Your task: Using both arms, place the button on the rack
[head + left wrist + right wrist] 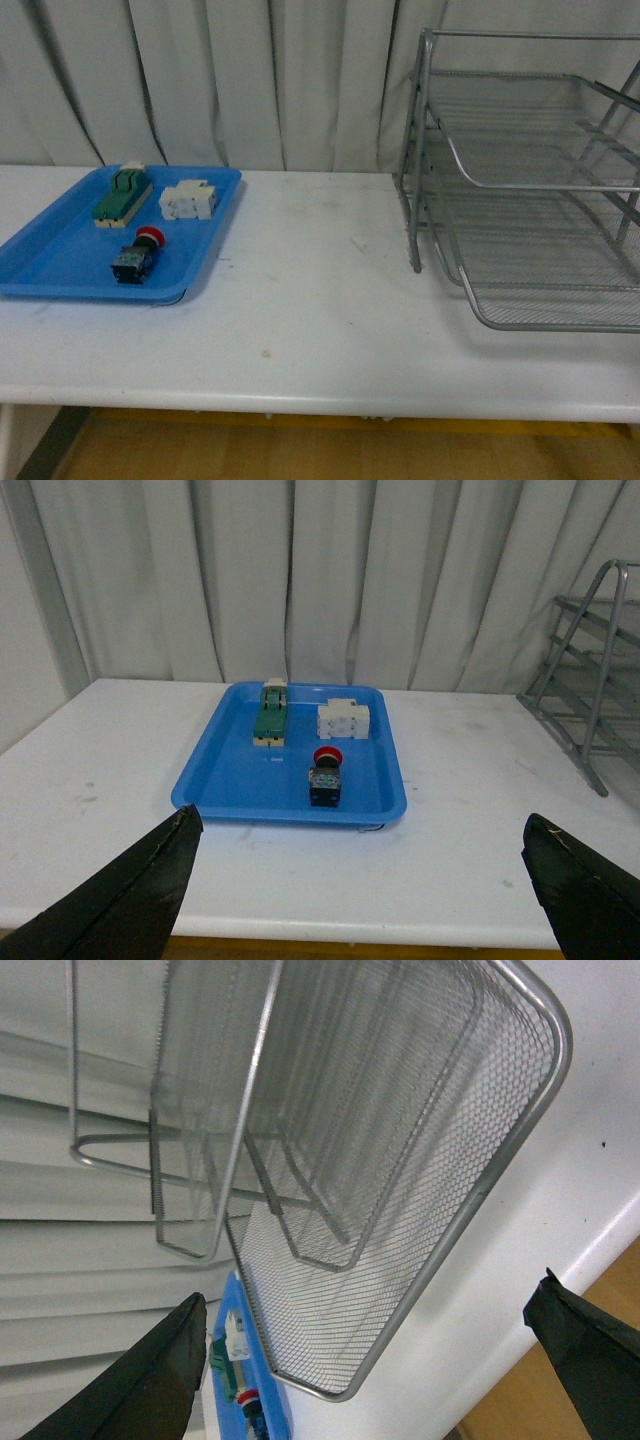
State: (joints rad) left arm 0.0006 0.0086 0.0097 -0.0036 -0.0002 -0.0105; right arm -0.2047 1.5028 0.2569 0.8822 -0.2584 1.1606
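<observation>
Button lies on its side in the blue tray (red cap toward the curtain), well apart from the rack across the counter. Left claw and right claw both gape wide, holding nothing.

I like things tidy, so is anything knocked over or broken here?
Only one small thing: the button lies on its side in the blue tray, red cap pointing toward the curtain. The rack stands straight, and nothing looks spilled or broken.
</observation>
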